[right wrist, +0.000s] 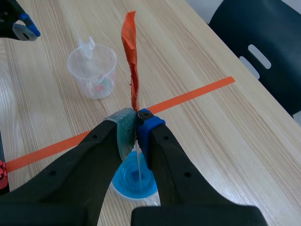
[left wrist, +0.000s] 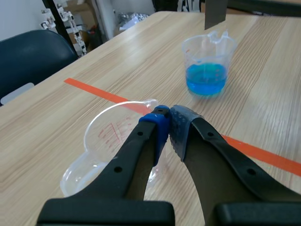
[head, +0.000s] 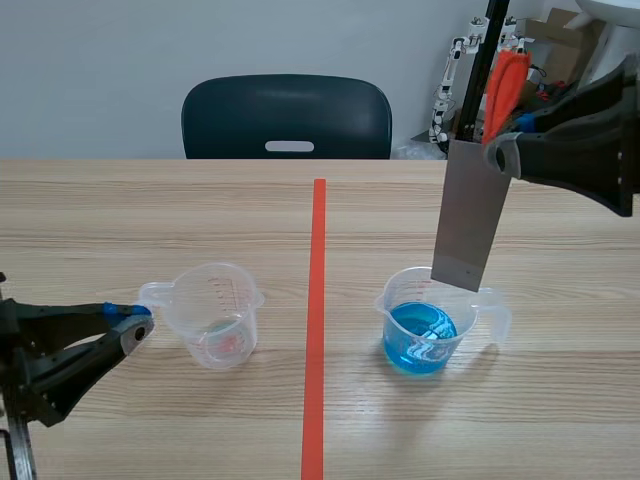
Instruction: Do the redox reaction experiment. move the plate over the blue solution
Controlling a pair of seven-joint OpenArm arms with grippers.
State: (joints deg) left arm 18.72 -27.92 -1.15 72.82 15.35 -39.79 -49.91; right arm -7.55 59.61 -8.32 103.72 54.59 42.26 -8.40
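Observation:
A grey metal plate (head: 470,215) hangs upright, and my right gripper (head: 500,150) is shut on its upper end. Its lower edge sits just above the rim of the clear cup of blue solution (head: 425,335). In the right wrist view the plate is edge-on between the fingers of the right gripper (right wrist: 136,117), with the blue cup (right wrist: 126,182) below. An orange-red strip (right wrist: 130,61) sticks out of the grip. My left gripper (head: 140,315) is shut on nothing, beside the handle of a nearly empty clear cup (head: 215,315). That cup (left wrist: 113,127) stands just to the right of the fingertips of the left gripper (left wrist: 168,117).
A dark chair (head: 287,115) stands behind the table's far edge. Equipment and boxes (head: 480,70) clutter the back right. An orange-red tape line (head: 318,320) runs down the table between the two cups.

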